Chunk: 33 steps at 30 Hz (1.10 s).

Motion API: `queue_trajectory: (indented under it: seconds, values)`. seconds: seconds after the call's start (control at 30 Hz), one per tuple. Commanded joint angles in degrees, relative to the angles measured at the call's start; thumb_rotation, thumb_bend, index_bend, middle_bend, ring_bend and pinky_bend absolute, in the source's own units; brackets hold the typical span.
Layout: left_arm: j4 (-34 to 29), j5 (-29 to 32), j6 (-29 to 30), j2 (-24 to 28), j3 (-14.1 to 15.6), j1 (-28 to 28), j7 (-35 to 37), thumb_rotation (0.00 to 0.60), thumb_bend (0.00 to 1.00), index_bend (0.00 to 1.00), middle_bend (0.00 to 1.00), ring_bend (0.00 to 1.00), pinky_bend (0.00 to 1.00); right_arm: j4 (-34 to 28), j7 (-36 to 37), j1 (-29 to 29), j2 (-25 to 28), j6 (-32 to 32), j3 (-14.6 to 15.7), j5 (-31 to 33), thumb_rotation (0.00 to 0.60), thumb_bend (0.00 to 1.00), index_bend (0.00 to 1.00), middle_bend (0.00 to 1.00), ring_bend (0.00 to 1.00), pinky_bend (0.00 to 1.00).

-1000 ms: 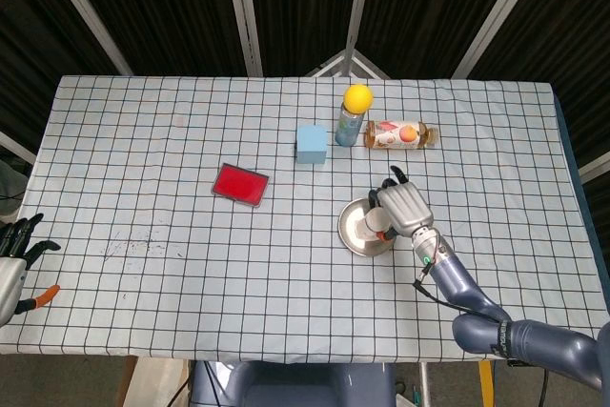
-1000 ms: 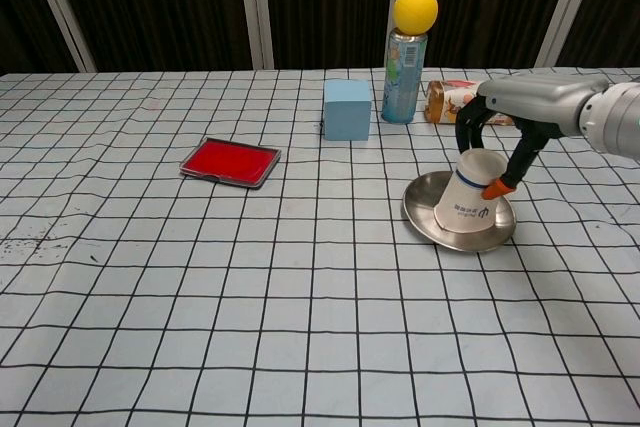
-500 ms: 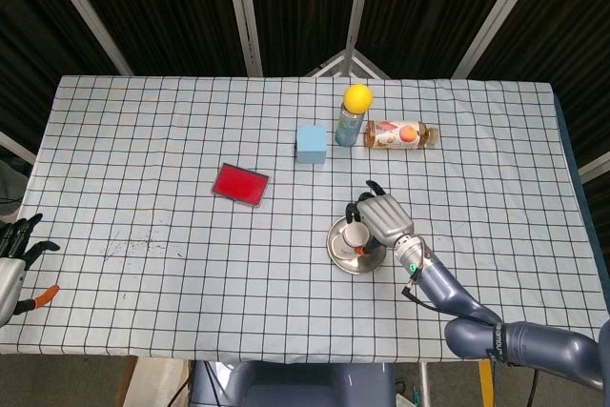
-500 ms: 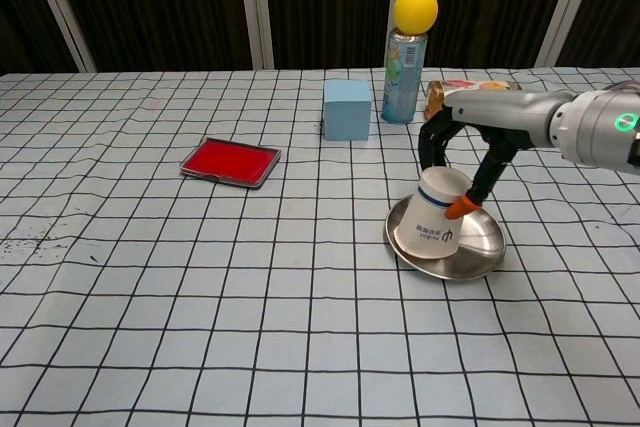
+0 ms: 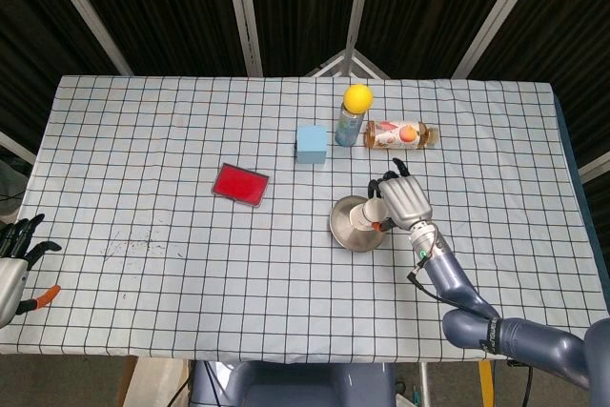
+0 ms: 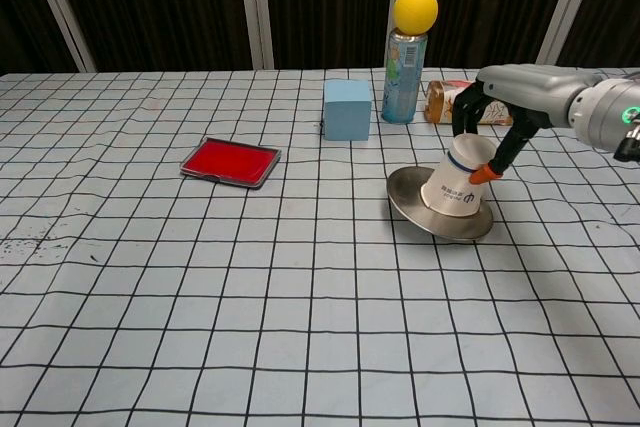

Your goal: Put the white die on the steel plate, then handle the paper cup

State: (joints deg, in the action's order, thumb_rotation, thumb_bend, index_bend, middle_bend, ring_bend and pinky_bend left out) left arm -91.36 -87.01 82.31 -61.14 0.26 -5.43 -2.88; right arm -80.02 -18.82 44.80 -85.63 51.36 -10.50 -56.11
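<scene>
Left hand [image 5: 13, 256]: seen only in the head view, at the lower left table edge, well apart from the steel plate; dark fingers spread apart, nothing between them.
Table [image 5: 143, 140]: covered in a white cloth with a black grid.
Red tray [image 5: 239, 184] [image 6: 230, 162]: flat on the cloth, well to the left of the steel plate.
Blue cube [image 5: 311, 144] [image 6: 347, 109]: behind the steel plate and to its left, resting on the cloth.
Spray can [image 5: 347, 126] [image 6: 402, 77]: upright, just right of the blue cube, behind the steel plate.
Yellow ball [image 5: 357, 96] [image 6: 415, 8]: sitting on top of the spray can.
Steel plate [image 5: 348, 231] [image 6: 411, 192]: tilted in the chest view, its left rim raised off the cloth and its right side down.
Paper cup [image 5: 363, 216] [image 6: 459, 177]: upside down and leaning, mouth on the steel plate, base pointing up and to the right into the right hand.
White die: cannot be made out in either view.
Right hand [image 5: 403, 201] [image 6: 500, 117]: over the right side of the steel plate, fingers curled down around the cup's upturned base, gripping it; an orange fingertip [image 6: 482, 175] presses on the cup's right side.
Bottle [image 5: 400, 134] [image 6: 447, 99]: lying on its side behind the steel plate, to the right of the spray can, partly hidden by the right hand in the chest view.
</scene>
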Motion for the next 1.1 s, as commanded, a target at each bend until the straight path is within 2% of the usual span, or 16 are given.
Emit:
queue_trajectory:
  seconds: [0.03,0.2,0.3,0.4,0.77,1.1]
  values:
    - [-0.06,-0.02,0.11,0.0,0.01,0.07,-0.04,0.6,0.29,0.33,0.0,0.0,0.02,-6.09,-7.43,2.01,4.5,-5.79,1.99,8.36,0.6,0.34,0.83,0.58,0.31,0.0]
    - [-0.03,-0.11,0.17,0.03,0.02,0.08,0.1,0.6,0.29,0.33,0.0,0.0,0.02,-9.85,-10.57,4.3,6.98,-8.53,3.34,13.04,0.6,0.34,0.83,0.58,0.31,0.0]
    - [0.02,-0.18,0.1,0.05,0.05,0.03,0.15,0.6,0.29,0.33,0.0,0.0,0.02,-11.4,-9.24,4.8,7.4,-9.43,2.89,12.75,0.6,0.34,0.83,0.58,0.31,0.0]
    - [0.06,-0.19,0.13,0.08,0.02,0.03,0.27,0.6,0.29,0.33,0.0,0.0,0.02,-12.53,-5.3,4.56,7.21,-10.21,1.55,9.9,0.6,0.35,0.83,0.58,0.31,0.0]
    - [0.24,-0.42,0.15,0.21,0.07,-0.01,0.84,0.6,0.29,0.33,0.0,0.0,0.02,-9.7,1.51,3.25,3.44,-6.11,-0.25,1.23,0.6,0.35,0.83,0.58,0.31,0.0]
    - [0.29,-0.38,0.19,0.29,0.04,0.02,1.05,0.6,0.29,0.33,0.0,0.0,0.02,-5.1,1.45,4.48,0.15,-6.57,0.46,1.09,0.6,0.35,0.83,0.58,0.31,0.0]
